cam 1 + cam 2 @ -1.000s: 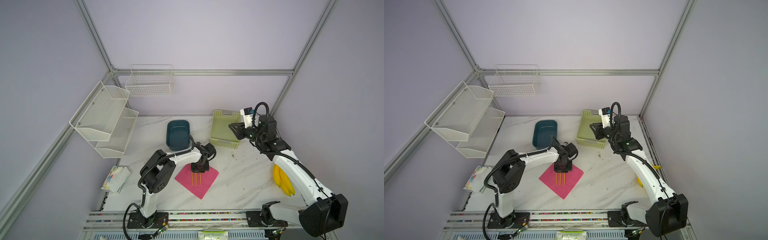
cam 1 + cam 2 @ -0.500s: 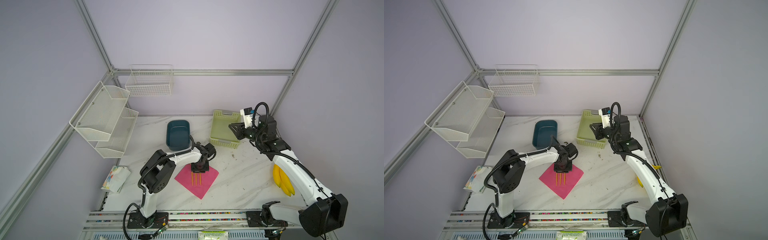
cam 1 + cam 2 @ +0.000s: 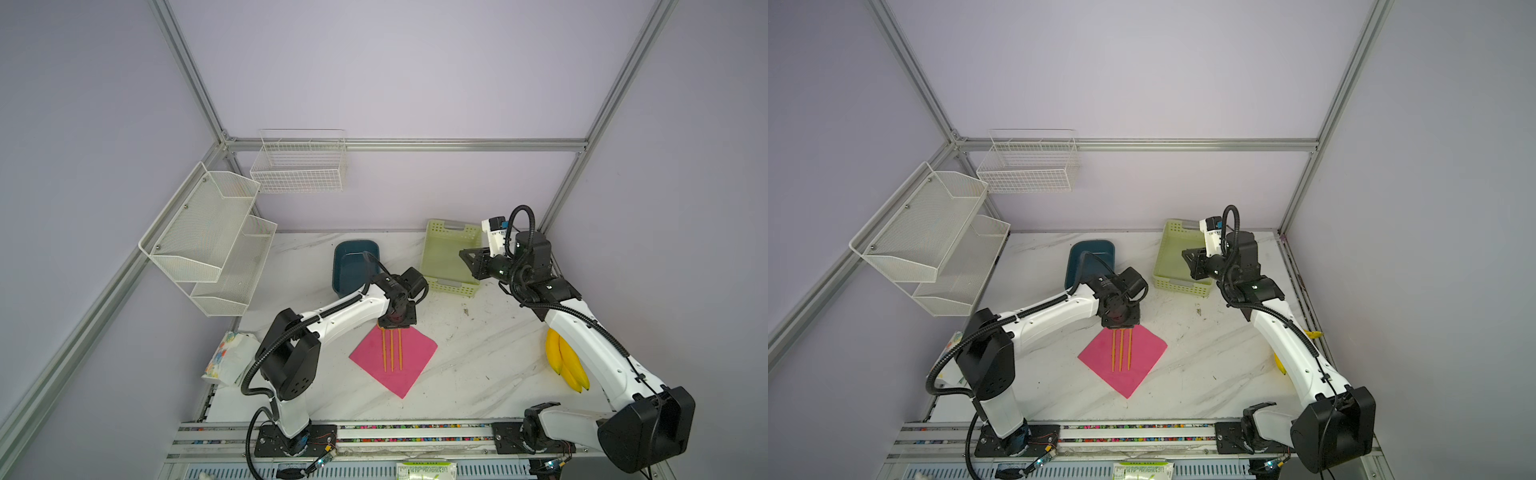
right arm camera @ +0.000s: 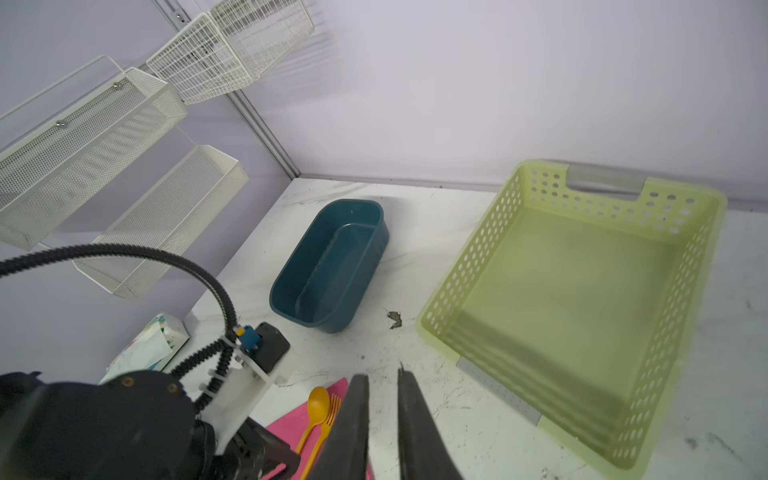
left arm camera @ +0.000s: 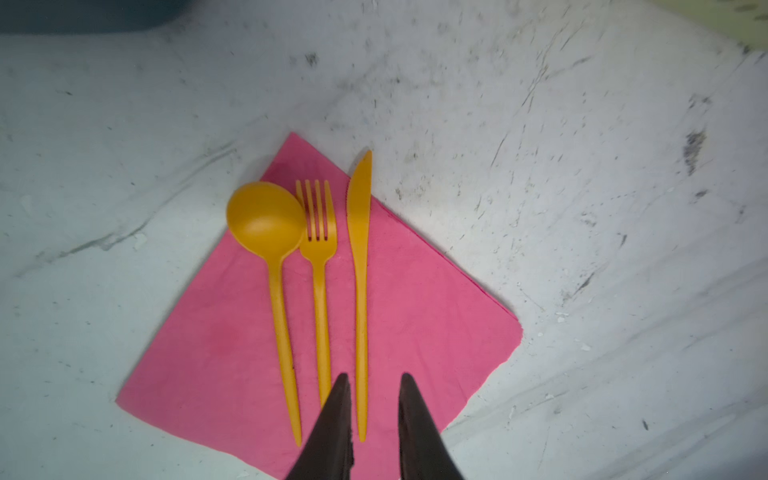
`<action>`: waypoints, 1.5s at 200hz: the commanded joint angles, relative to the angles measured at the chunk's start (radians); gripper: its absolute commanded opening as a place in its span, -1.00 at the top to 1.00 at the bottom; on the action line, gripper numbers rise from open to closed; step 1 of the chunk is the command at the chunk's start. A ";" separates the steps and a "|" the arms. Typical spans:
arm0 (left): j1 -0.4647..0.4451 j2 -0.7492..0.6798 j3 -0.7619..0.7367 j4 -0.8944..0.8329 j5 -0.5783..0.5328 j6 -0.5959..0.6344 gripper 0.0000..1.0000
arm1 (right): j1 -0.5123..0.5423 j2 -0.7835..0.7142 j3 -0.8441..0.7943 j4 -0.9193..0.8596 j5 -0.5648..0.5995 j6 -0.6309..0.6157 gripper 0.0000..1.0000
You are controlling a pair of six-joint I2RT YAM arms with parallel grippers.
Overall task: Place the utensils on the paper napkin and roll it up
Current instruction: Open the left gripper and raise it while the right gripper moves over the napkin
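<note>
The left arm (image 3: 345,316) was stretched forward, its wrist bent so the left gripper (image 5: 374,375) pointed down, jaws slightly parted. The right arm (image 3: 582,332) stood raised, the right gripper (image 4: 380,372) roughly level, a slim gap between its jaws.

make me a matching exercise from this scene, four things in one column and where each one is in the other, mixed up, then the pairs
1. spoon
2. bananas
3. blue tub
4. floral packet

a. at the back, beside the green basket
b. on the pink napkin, beside the fork
c. at the table's left edge
d. on the table's right side

Pairs: 1-b, 2-d, 3-a, 4-c
</note>
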 commanded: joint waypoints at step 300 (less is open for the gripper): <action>0.309 -0.081 -0.494 0.339 0.318 0.190 1.00 | 0.407 0.634 -0.108 0.191 -0.139 0.480 0.52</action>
